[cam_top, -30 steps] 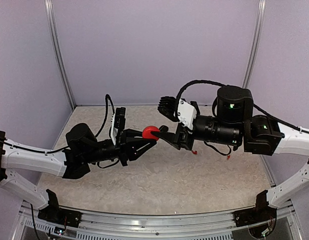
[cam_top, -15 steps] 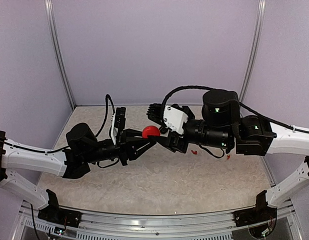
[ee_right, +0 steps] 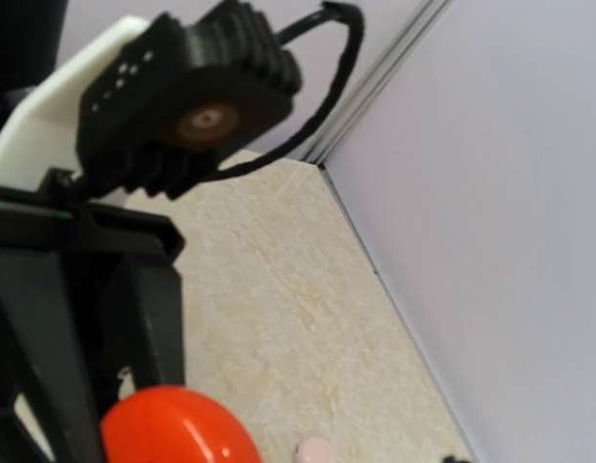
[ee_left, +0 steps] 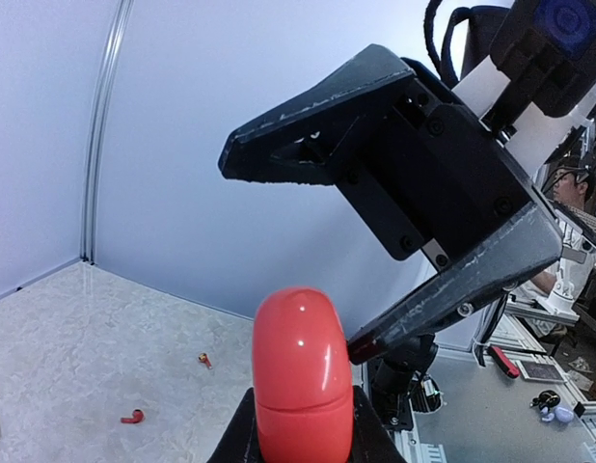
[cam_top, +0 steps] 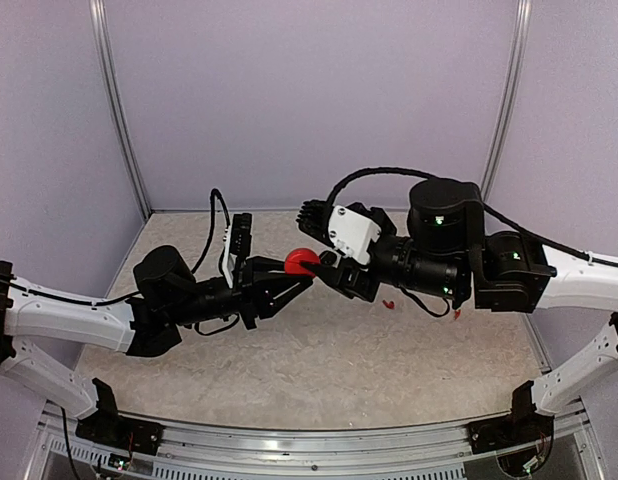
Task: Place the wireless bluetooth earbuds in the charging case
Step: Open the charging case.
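Now, your left gripper (cam_top: 297, 276) clamps the glossy red rounded plastic charging case (cam_top: 302, 262) aloft at centre frame; your right gripper (ee_left: 290, 253) gapes wide just beside it, and a nudge may knock it loose; the tiny red stemmed earbuds (cam_top: 387, 302) lie just right of centre on the speckled table (cam_top: 319, 365).

Robot lab test cell. Pale lavender panel walls (cam_top: 309, 100) on aluminium corner posts (cam_top: 119, 110) box in a speckled benchtop (cam_top: 339, 370), with an extrusion rail (cam_top: 309, 440) along its near edge. Beyond and right of the left gripper (ee_left: 303, 439), the cell opens onto a person in glasses (ee_left: 568, 188) and a cluttered workbench (ee_left: 544, 371).
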{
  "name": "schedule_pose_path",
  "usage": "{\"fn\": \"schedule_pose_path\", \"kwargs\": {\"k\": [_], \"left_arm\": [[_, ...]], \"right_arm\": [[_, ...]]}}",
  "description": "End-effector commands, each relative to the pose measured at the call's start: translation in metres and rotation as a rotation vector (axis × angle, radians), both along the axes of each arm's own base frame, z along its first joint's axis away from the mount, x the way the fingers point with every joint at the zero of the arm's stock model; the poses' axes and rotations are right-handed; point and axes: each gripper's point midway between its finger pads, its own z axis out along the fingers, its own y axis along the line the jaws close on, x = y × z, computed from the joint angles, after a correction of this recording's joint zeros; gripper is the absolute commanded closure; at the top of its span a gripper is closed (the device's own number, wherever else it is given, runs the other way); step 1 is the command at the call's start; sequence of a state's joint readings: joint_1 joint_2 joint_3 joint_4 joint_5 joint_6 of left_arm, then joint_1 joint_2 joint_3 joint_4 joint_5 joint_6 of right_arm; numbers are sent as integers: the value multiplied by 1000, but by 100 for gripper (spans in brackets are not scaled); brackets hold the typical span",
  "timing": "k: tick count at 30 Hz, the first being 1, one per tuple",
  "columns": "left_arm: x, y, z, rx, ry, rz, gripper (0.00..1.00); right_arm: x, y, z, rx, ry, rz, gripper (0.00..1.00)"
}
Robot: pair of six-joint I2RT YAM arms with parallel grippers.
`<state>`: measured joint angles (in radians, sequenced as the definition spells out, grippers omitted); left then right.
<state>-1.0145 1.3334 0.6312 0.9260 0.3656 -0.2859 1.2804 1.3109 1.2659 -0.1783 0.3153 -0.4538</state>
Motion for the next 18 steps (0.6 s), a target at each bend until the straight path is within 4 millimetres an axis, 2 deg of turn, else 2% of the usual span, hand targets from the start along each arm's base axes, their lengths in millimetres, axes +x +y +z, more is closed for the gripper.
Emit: {"fn": "schedule_pose_path", "kwargs": {"k": [1, 7, 13, 18], "left_arm": [[-11, -3, 19, -46, -43, -54, 94], [-11, -3, 19, -46, -40, -55, 95], [-11, -2, 19, -46, -43, -54, 94], [-10, -2, 17, -41, -58, -48, 94]], "right_arm": [[13, -16, 27, 75, -52, -97, 36], [15, -24, 40, 123, -70, -123, 37], [14, -25, 40, 125, -66, -114, 36], [4, -24, 43, 148, -50, -59, 35]]}}
